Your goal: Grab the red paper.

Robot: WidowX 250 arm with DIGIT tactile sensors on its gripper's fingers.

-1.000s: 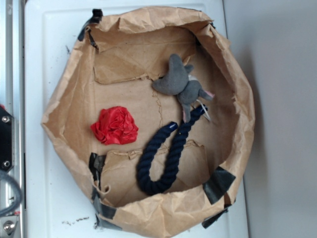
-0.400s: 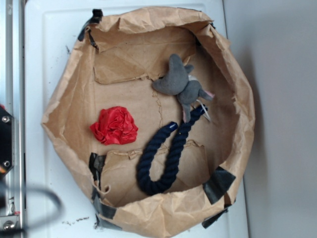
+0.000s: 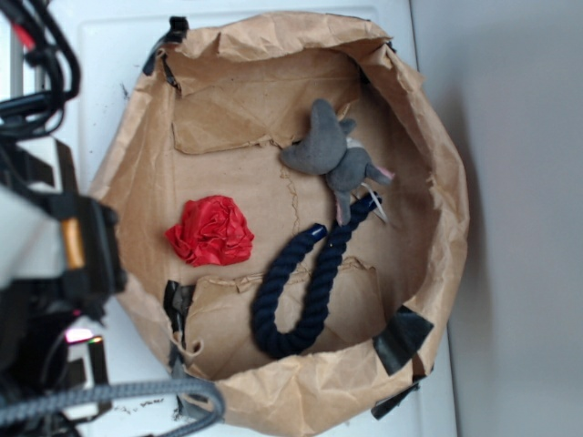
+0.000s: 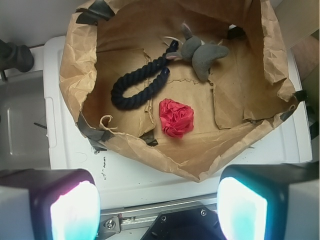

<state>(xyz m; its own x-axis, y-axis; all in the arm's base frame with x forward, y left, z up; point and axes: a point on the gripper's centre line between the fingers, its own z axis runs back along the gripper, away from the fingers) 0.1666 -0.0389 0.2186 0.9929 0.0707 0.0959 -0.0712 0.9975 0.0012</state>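
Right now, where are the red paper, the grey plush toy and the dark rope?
red paper (image 3: 211, 231), exterior view, middle of the wad.
grey plush toy (image 3: 330, 153), exterior view, on its body.
dark rope (image 4: 136, 87), wrist view, along the loop.

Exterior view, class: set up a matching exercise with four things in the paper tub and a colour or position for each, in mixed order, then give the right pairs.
Column one:
1. red paper
2. rope
3. plush toy
4. gripper

Column two:
A. grey, touching one end of the rope
B. outside the brown bag, fingers spread, nothing between them
C. dark blue, bent in a loop
D. crumpled, alone on the bag floor beside the rope's loop

Pairs: 1-D, 2-C, 3-A, 4-B
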